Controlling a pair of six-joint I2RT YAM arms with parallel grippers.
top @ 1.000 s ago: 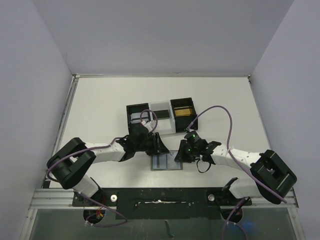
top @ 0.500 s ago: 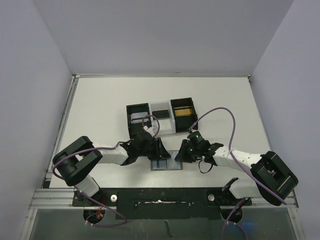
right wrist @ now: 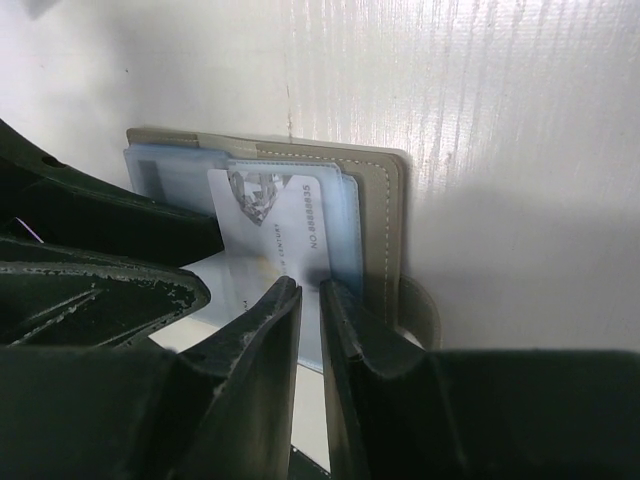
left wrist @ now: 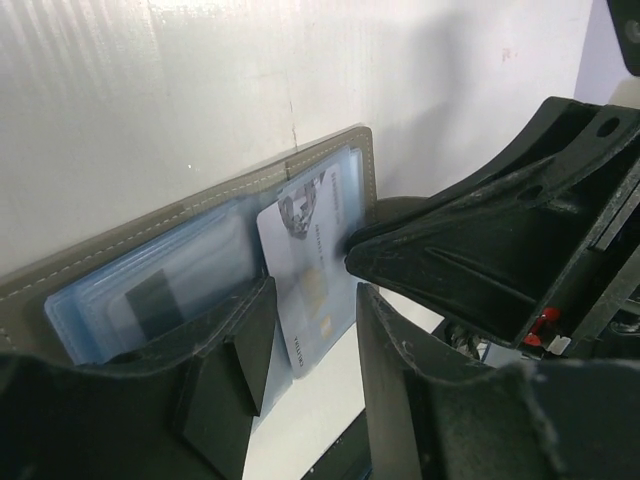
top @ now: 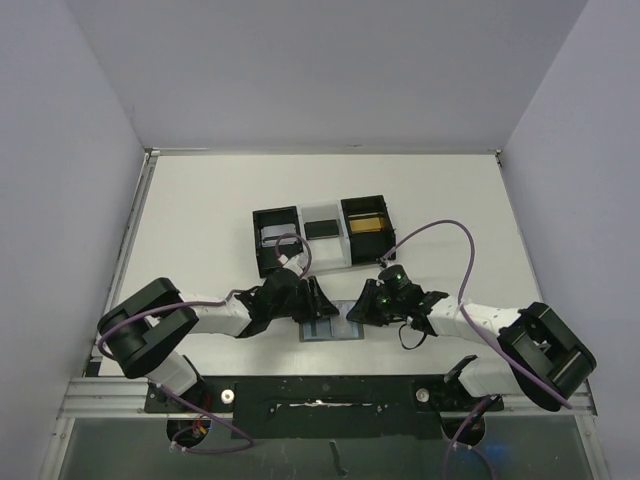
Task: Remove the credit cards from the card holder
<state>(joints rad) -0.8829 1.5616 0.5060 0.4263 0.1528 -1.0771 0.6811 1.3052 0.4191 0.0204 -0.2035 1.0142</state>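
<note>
White corrugated tabletop (top: 200, 200): carrying everything, arms reaching in from its near edge. Black-and-white three-compartment tray (top: 322, 252): sitting just beyond both hands, a gold-coloured flat item (top: 367, 223) lying in its right compartment; probably serving as the drop-off, and not blocking the work. Small flat grey bifold card holder (right wrist: 380, 230): lying open on the tabletop between the two hands, blue-grey clear sleeves facing up so the contents are reachable. Right hand (right wrist: 310, 295): fingers nearly together with only a slit showing, tips bearing on the near edge of the right panel, seemingly pinning it down; whether anything is nipped in the slit cannot be told. Left hand (left wrist: 315, 320): fingers standing apart, straddling the card's near edge, apparently lining up a pinch. Pale plastic card (left wrist: 305, 280): sitting partly out of its sleeve, tilted. Obstruction: the opposing hands crowding each other over one narrow panel.
</note>
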